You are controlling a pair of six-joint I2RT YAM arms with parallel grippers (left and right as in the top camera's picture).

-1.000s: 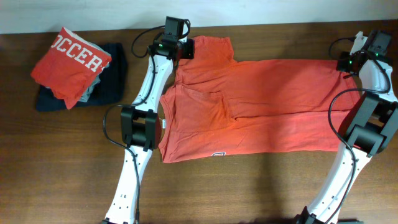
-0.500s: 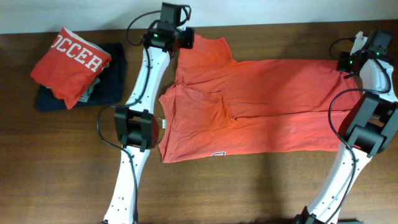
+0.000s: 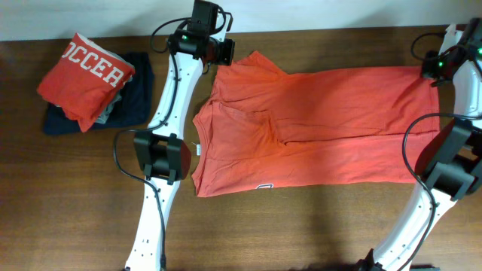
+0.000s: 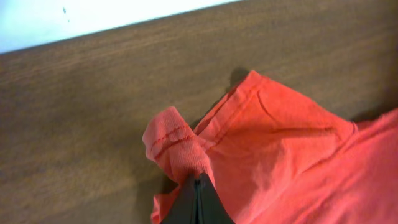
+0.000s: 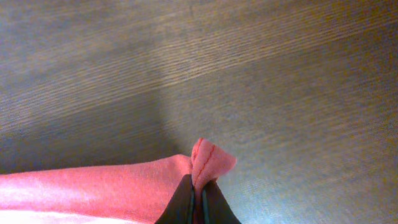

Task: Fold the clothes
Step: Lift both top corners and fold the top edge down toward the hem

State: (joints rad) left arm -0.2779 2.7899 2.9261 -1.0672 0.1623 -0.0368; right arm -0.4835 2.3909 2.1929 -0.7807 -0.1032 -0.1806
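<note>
The clothes, a large coral-red T-shirt (image 3: 324,120), lie spread across the wooden table (image 3: 301,226) with the front part doubled over, and a bit of white print shows at the near edge. My left gripper (image 3: 224,54) is at the far left corner, shut on a bunched sleeve edge (image 4: 177,146). In the left wrist view the left gripper (image 4: 197,186) has its jaws pressed together in the red cloth (image 4: 292,155). My right gripper (image 3: 435,72) is at the far right corner. Seen from the right wrist, the right gripper (image 5: 200,186) pinches a hem fold (image 5: 208,158).
At the far left, a folded red garment with white lettering (image 3: 86,75) rests on a dark navy folded garment (image 3: 139,105). The table's far edge meets a white wall (image 3: 339,13) just behind both grippers. Both arms' lower links stand on the near half.
Both grippers have moved toward the far edge and slightly outward, each with its corner of the shirt. The far edge of the shirt is drawn straighter and the right corner reaches further right.
</note>
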